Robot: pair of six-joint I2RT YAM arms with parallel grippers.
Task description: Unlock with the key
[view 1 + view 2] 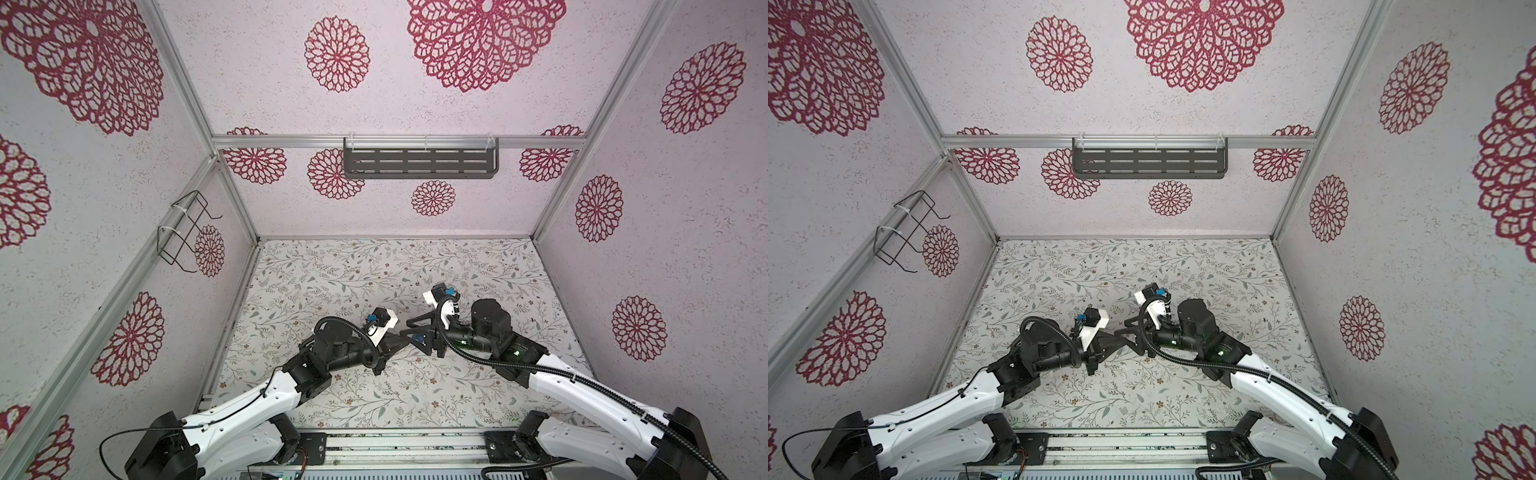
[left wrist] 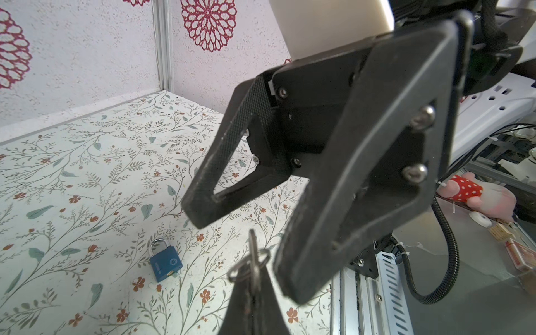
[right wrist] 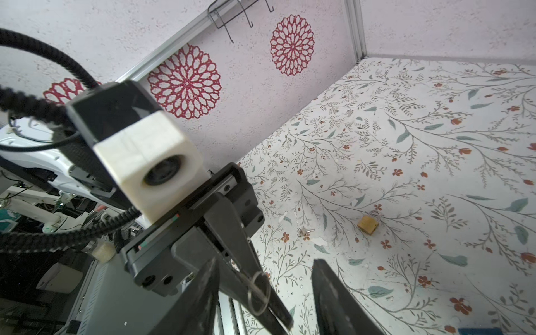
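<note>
Key (image 2: pixel 253 252) in closed left hand (image 2: pixel 250 293)

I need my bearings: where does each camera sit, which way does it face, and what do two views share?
Both top views: overhead behind the arms, looking down at the table; both arms show.
Left wrist: on its arm, facing past the left gripper, shut on the key, toward the blue padlock and open right gripper.
Right wrist: on its arm, facing between its own fingers at the left gripper and brass padlock.
Shared: both wrist views show the key ring.
</note>
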